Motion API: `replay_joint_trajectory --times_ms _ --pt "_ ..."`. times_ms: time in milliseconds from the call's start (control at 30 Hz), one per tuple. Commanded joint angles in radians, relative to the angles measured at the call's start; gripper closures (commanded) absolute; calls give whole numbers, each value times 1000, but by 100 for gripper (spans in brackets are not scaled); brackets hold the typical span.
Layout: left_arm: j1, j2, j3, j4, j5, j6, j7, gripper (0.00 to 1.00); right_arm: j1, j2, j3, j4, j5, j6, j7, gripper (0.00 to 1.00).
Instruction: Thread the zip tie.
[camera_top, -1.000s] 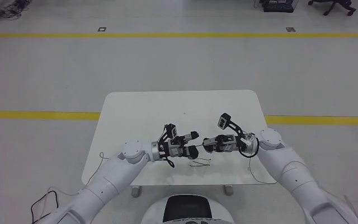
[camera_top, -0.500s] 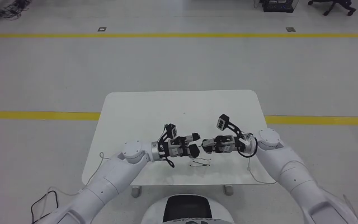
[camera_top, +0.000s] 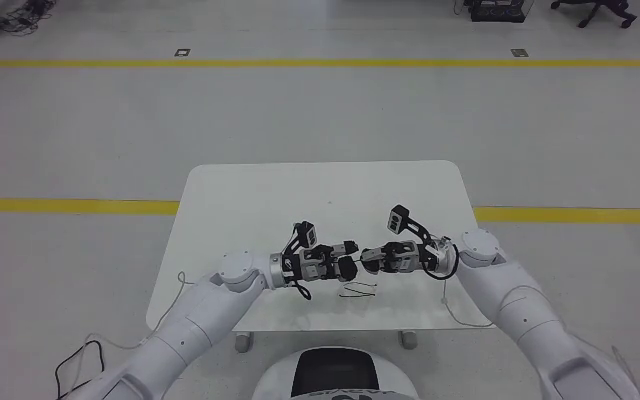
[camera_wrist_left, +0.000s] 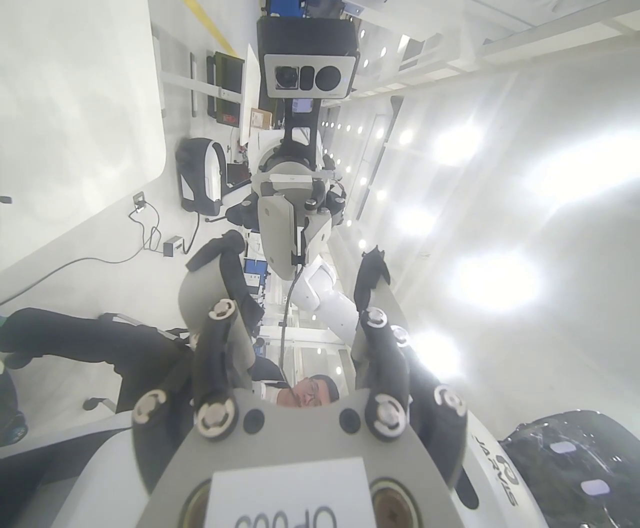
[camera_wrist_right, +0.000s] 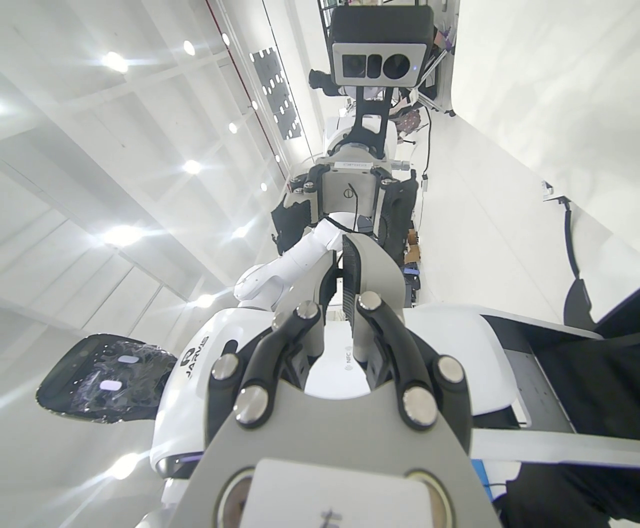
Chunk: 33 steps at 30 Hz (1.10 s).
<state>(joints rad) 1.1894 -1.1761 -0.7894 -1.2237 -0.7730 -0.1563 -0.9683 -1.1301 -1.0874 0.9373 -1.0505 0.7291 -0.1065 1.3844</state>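
Hanging over the near half of the white table (camera_top: 250, 190), the left gripper (camera_top: 347, 257) and the right gripper (camera_top: 368, 259) face each other tip to tip, very nearly touching. From above the fingers are too small to read (I tried), so the wrist views have to settle it.

The left wrist view shows the left fingers (camera_wrist_left: 220, 280) spread wide. A thin black zip tie (camera_wrist_left: 285, 325) runs down the middle of the gap between them toward the palm. As far as I can see it touches neither pad. Just beyond those fingertips the right gripper's tips are pinched together on the far end of the strand.

The right wrist view gives the other side. The right fingers (camera_wrist_right: 350, 270) stand with a narrow slit between them and the tie is clamped there. Past their tips the strand curves across toward the flat plate of the left gripper's palm, and a small bend of it sits just off the right fingertips. Whether the tie's end touches that plate I cannot tell.

Farther off, the top view shows a thin dark line (camera_top: 357, 290) lying on the table beneath both sets of fingertips. I cannot say if it is a second tie or a shadow.
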Motion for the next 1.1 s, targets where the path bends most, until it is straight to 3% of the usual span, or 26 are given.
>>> replay_joint_trajectory --times_ms 0,700,933,1067 --pt "0 0 0 2 -2 -1 -4 57 1 -1 -1 2 -4 2 0 100" --pt "-4 -4 6 18 -5 -16 -12 81 8 -12 -5 23 -22 17 -13 100" --pt "-7 -6 7 24 -4 -20 -9 84 9 -15 -3 28 -27 16 -21 100" --pt "-9 -6 8 26 -3 -20 -11 95 10 -17 -3 31 -27 18 -22 100"
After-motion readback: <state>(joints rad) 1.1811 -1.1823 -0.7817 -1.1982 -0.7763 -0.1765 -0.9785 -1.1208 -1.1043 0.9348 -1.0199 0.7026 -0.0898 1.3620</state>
